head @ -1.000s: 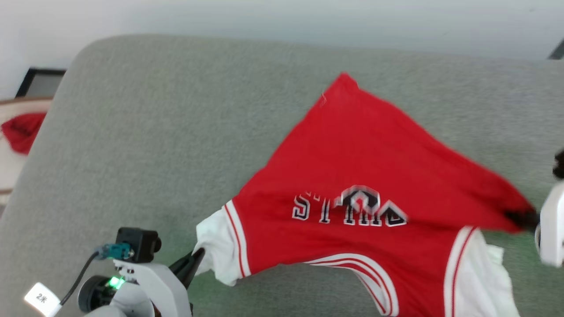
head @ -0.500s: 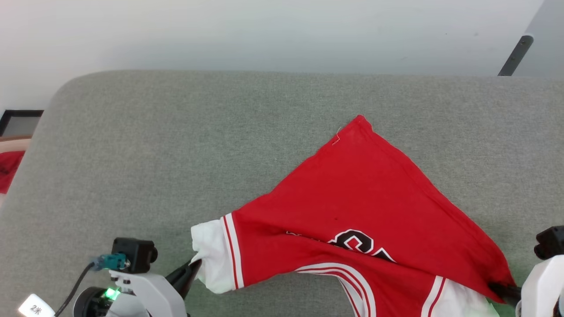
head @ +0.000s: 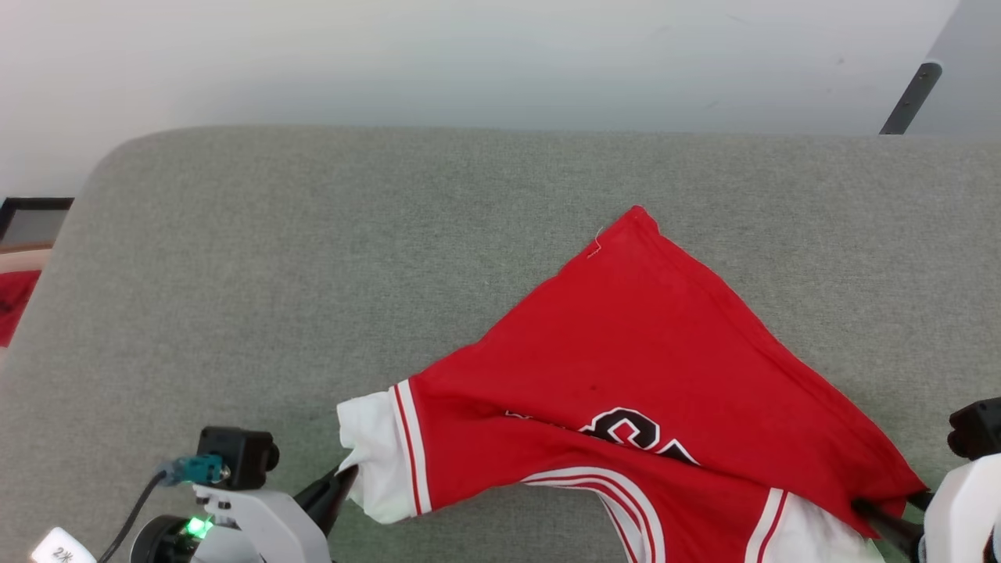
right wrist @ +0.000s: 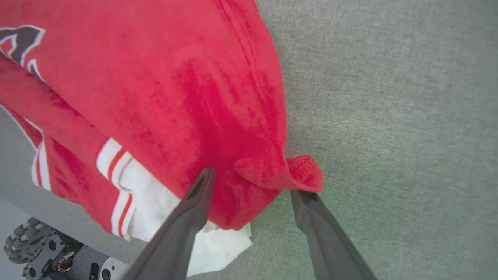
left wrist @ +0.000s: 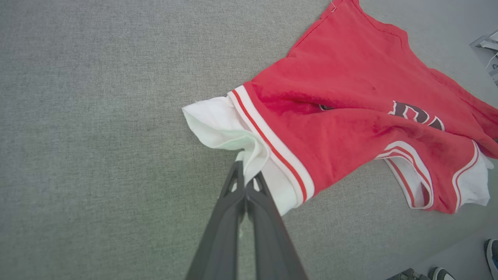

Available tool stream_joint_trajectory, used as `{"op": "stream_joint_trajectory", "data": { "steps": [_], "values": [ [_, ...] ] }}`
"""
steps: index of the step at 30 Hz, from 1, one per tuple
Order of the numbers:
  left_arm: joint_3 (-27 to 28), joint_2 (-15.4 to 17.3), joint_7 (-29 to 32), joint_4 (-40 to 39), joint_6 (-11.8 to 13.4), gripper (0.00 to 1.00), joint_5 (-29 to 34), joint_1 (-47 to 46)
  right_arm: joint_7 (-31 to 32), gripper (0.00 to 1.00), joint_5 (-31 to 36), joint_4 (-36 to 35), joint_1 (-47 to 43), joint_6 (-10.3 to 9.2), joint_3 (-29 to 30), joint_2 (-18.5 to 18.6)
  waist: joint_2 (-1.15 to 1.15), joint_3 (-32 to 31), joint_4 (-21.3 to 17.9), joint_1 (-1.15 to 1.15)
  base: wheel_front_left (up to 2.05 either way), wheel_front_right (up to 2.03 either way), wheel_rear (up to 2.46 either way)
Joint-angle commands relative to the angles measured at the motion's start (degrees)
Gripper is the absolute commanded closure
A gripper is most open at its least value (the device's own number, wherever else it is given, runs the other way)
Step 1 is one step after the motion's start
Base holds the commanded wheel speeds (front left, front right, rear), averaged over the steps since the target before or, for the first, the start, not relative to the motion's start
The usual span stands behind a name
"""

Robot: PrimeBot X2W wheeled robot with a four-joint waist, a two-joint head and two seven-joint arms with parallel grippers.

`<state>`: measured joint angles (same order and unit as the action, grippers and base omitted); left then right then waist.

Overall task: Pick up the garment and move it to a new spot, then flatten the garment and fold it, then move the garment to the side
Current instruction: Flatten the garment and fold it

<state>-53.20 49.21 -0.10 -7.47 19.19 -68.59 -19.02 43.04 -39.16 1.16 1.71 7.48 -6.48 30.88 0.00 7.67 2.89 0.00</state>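
While tight in left gripper (left wrist: 247, 175), garment (head: 641, 352) long axis left-right, corner (head: 637, 213) forward; right gripper (right wrist: 253, 182) wide

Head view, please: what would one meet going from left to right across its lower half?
Small red cloth at the edge → left gripper, pinching the white sleeve → garment → right gripper, open at the garment's right corner.

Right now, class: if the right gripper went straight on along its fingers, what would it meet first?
Probably the garment: its bunched red corner lies inside the open right gripper, with the grey cushion just beyond. Depth is hard to judge.
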Motion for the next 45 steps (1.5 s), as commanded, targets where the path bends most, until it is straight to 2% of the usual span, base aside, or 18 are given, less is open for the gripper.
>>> {"op": "stream_joint_trajectory", "data": {
  "steps": [1, 12, 15, 18, 21, 24, 29, 33, 37, 45],
  "values": [
    [0.15, 0.21, -0.33, -0.17, 0.38, 1.0, -0.18, 0.61, 0.28, 0.0, 0.42, -1.01, -0.91, 0.02, 0.42, 0.44, 0.0, -0.06, -0.12, 0.0, 0.0, 0.0, 0.0],
    [-0.29, -1.07, -0.09, -0.74, 0.15, 1.0, 0.63, -0.53, 3.12, 0.0, 4.04, -16.17, 2.33, 0.02, 5.26, 0.86, 0.0, 0.69, 1.2, 0.0, 0.0, 0.0, 0.0],
    [-0.66, -1.85, 0.19, -0.55, -0.14, 1.0, 1.16, -1.4, 0.98, 0.0, 5.41, -18.6, 6.76, 0.02, 4.17, 1.67, 0.0, 1.28, 2.42, 0.0, 0.0, 0.0, 0.0],
    [-1.19, -3.04, 0.65, -0.17, -0.82, 1.0, 1.84, -2.7, -3.7, 0.0, 7.55, -18.24, 12.59, 0.02, 1.86, 2.76, 0.0, 1.99, 4.08, 0.0, 0.0, 0.0, 0.0],
    [-1.66, -4.37, 0.95, 0.37, -1.66, 1.0, 2.56, -4.09, -9.58, 0.0, 9.29, -14.9, 19.08, 0.02, -1.52, 3.8, 0.0, 2.88, 5.88, 0.0, 0.0, 0.0, 0.0],
    [-2.19, -5.9, 1.32, 1.0, -2.6, 1.0, 3.19, -5.67, -14.76, 0.0, 9.98, -8.69, 25.31, 0.02, -5.04, 4.04, 0.0, 3.95, 7.77, 0.0, 0.0, 0.0, 0.0],
    [-3.2, -8.55, 1.73, 2.78, -4.51, 1.0, 4.27, -8.13, -17.64, 0.0, 8.6, 4.1, 34.91, 0.0, -12.55, 4.66, 0.0, 5.81, 10.9, 0.0, 0.0, 0.0, 0.0],
    [-3.91, -10.71, 1.87, 4.66, -6.27, 1.0, 4.8, -9.88, -16.37, 0.0, 5.54, 14.18, 41.34, -0.01, -18.86, 4.89, 0.0, 7.41, 13.27, 0.0, 0.0, 0.0, 0.0],
    [-4.74, -12.95, 1.96, 6.92, -8.16, 1.0, 5.32, -11.46, -12.05, 0.0, 1.02, 23.23, 46.63, -0.01, -24.61, 4.86, 0.0, 8.74, 15.47, 0.0, 0.0, 0.0, 0.0],
    [-5.67, -16.49, 1.42, 11.07, -11.48, 1.0, 5.82, -13.7, -4.77, 0.0, -5.12, 34.68, 54.19, -0.01, -32.46, 4.55, 0.0, 11.22, 18.95, 0.0, 0.0, 0.0, 0.0]
  ]
}}
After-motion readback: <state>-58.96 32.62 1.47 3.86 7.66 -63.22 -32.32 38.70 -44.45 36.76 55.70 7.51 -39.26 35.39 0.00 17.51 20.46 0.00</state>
